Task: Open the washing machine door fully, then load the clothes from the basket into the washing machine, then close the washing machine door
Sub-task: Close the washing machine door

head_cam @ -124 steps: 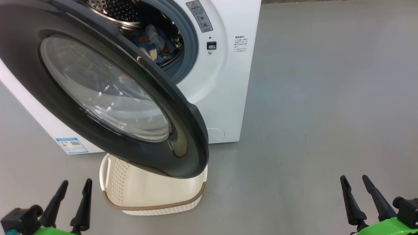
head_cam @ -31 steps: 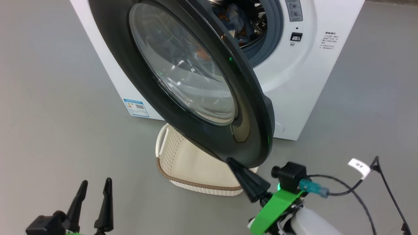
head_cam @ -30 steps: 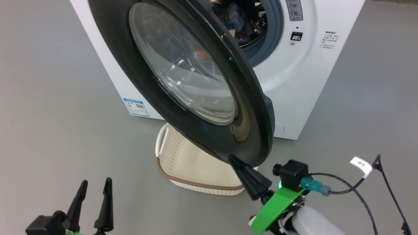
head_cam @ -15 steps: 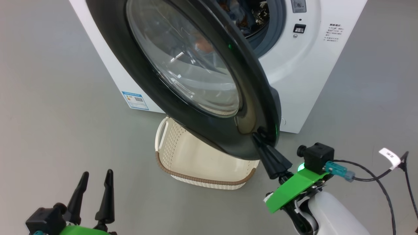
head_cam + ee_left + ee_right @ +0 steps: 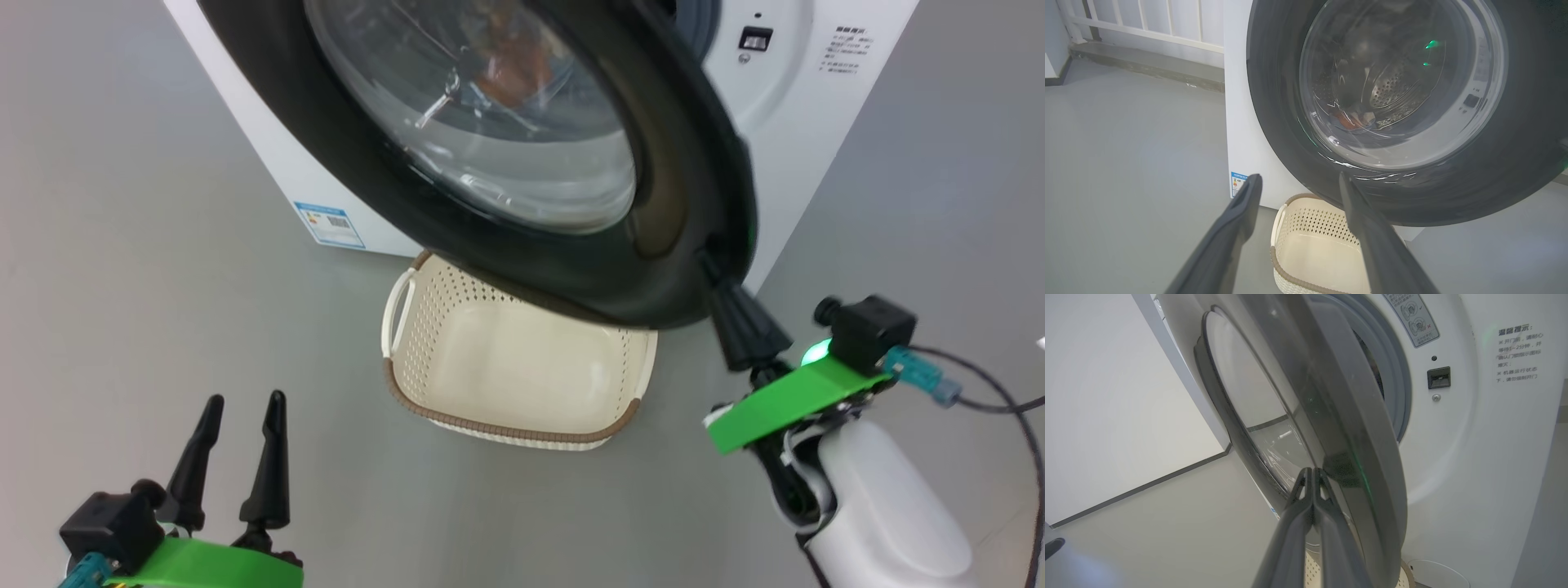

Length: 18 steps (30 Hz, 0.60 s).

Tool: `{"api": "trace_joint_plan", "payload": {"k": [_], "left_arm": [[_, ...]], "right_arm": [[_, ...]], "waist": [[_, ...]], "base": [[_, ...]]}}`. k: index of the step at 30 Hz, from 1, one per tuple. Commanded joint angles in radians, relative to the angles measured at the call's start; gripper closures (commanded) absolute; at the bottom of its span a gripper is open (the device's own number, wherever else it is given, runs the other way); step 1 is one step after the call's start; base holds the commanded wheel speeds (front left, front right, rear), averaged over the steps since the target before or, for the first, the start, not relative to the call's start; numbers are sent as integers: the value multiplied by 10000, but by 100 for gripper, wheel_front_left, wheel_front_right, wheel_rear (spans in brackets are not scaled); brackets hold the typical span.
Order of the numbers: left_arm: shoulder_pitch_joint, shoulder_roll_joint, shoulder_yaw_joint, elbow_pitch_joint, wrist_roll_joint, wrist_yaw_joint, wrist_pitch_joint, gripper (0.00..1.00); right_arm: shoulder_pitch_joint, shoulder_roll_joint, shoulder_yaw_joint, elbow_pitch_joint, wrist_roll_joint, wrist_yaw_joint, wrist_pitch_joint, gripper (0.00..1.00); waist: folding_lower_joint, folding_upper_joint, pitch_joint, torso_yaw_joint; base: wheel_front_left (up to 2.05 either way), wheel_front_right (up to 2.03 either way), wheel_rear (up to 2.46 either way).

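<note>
Grey floor (image 5: pixel 163 327); washing machine door (image 5: pixel 571 278) hides far rim of the basket (image 5: pixel 506 429).

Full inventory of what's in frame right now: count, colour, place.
washing machine: 1, white, on the floor ahead
washing machine door: 1, black rim with clear glass, partly open, over the basket
clothes: count unclear, blue and orange, in the drum behind the glass
basket: 1, cream with brown rim, on the floor under the door
label: 1, blue, low on the machine
railing: 1, white, behind the machine
left tool: 1, black, open, lower left
right tool: 1, black, shut, tips at the door's lower edge
</note>
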Motion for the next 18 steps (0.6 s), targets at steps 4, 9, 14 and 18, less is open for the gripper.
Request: {"api": "trace_joint_plan", "payload": {"k": [4,9,14,18], "left_arm": [[-480,147,306,-312,-98,-16,-65,0],[-651,84,230,-388,-114,-16,-65,0],[-818,30,162,-511,-124,-16,-65,0],[-1052,60,60,-532,-175,-16,-65,0]], "right_arm": [[-667,67,-308,-246,-319,12,-51,100],[-1139,97,-866,-119,-570,12,-51,100],[-1702,130,-1506,73,-873,12,-51,100],[-2281,181,-2001,267,-1018,12,-51,100]], "waist": [[-1,0,321,79],[-1,0,591,188],[-1,0,913,310],[-1,0,1196,409]], "base": [[0,0,0],[0,0,0],[0,0,0],[0,0,0]]}}
